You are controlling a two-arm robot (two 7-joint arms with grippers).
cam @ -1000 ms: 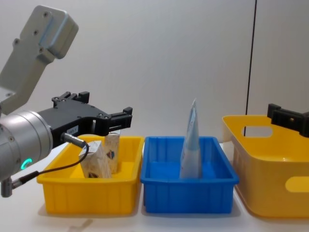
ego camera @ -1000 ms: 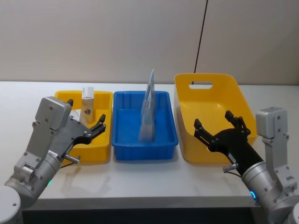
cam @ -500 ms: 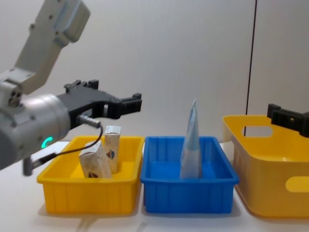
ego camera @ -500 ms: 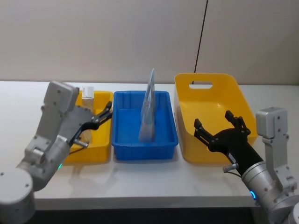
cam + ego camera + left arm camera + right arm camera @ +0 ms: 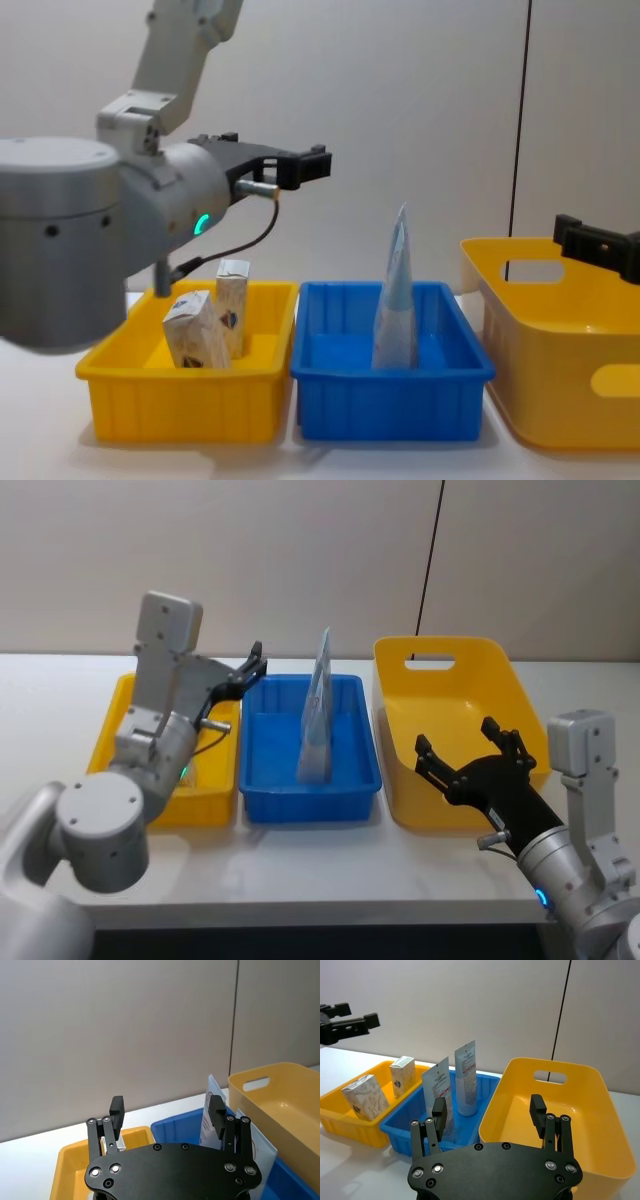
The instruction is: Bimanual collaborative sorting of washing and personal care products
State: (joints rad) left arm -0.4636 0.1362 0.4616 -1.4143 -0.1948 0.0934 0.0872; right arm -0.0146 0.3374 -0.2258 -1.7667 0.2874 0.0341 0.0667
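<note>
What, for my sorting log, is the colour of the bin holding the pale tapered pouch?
Blue: the bin shows best in the head view.

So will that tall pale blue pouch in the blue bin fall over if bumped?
Probably yes: the pouch stands tall and thin in the blue bin, so a nudge could tip it. Its top tapers flat like a soft tube, so it may bend when squeezed.

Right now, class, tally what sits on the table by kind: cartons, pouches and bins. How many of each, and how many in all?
Cartons: 2 (leaf carton, emblem carton)
Pouches: 2 (white pack, blue pouch)
Bins: 3 (small yellow bin, blue bin, big yellow bin)
Total: 7
</note>
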